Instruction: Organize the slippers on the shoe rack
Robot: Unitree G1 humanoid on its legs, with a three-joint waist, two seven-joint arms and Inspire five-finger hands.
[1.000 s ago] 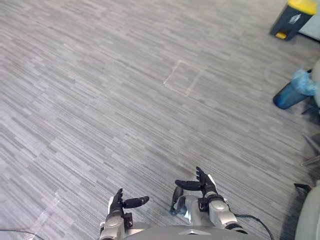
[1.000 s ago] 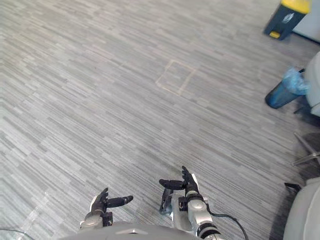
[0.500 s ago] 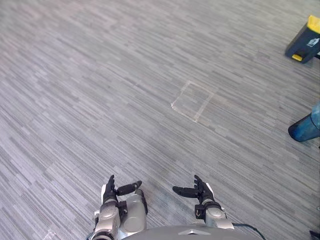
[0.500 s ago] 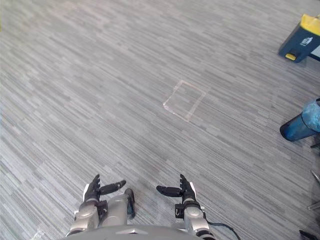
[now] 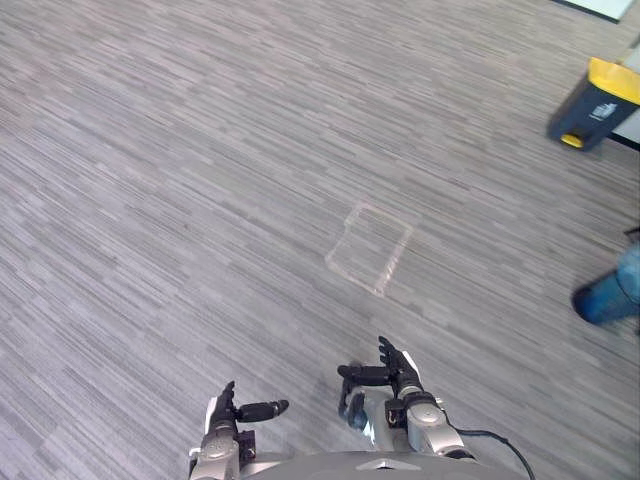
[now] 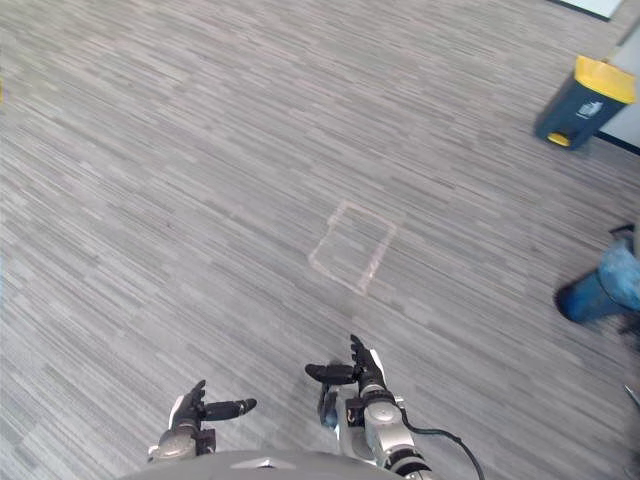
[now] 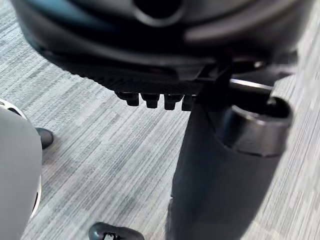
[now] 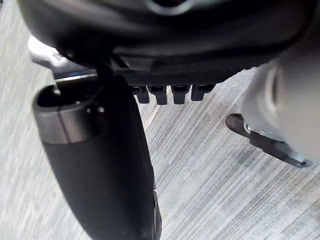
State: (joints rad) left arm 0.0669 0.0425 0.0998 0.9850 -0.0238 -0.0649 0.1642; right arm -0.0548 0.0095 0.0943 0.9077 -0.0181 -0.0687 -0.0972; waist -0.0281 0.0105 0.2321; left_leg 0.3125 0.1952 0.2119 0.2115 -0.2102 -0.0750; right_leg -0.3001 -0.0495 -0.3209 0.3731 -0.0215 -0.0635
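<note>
Grey carpet (image 5: 180, 200) lies under both hands. The left hand (image 5: 228, 408) and the right hand (image 5: 396, 372) hang low, fingers straight, thumbs out, holding nothing. A taped square (image 5: 370, 248) lies ahead of the right hand, and a yellow-lidded bin (image 5: 596, 103) stands far right.

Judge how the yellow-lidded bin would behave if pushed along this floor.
The bin looks like boxy hard plastic, so probably stiff and light. It stands upright, so a push near its lid might tip it. The floor looks like textured carpet, so it would likely drag, not slide.
</note>
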